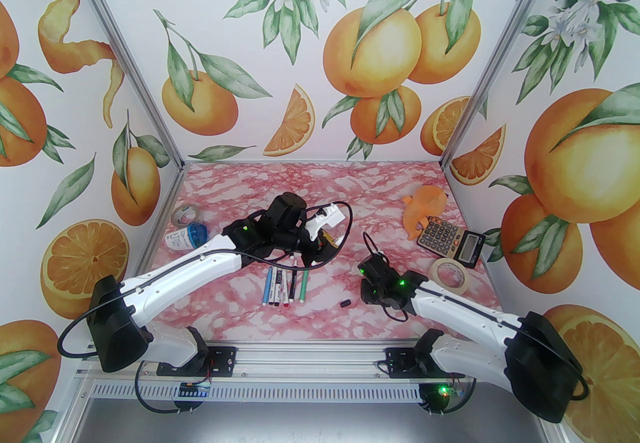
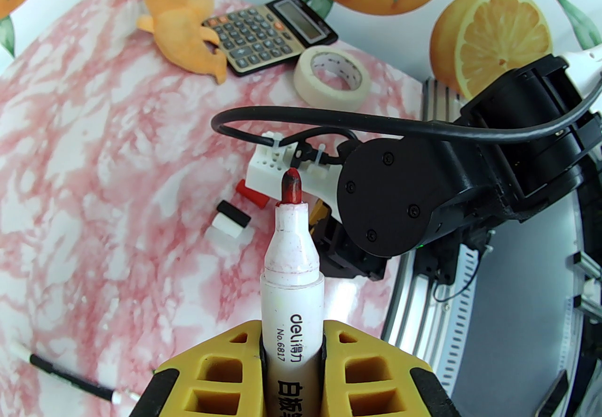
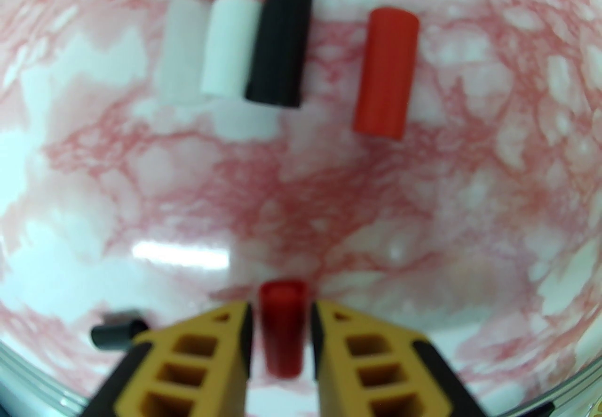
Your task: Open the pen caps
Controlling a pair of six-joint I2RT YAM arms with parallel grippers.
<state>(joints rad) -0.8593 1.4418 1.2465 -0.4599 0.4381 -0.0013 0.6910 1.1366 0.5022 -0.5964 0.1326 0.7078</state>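
Bottom centre, right gripper brackets a probably light, slick red cap — grip unclear; left gripper clamps stiff pen by its barrel.

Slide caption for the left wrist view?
Left gripper holds an uncapped red-tipped pen; loose caps lie on the table beyond.

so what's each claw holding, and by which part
The left claw grips the pen by its white barrel. A red cap sits in the right claw; whether it is gripped cannot be told.
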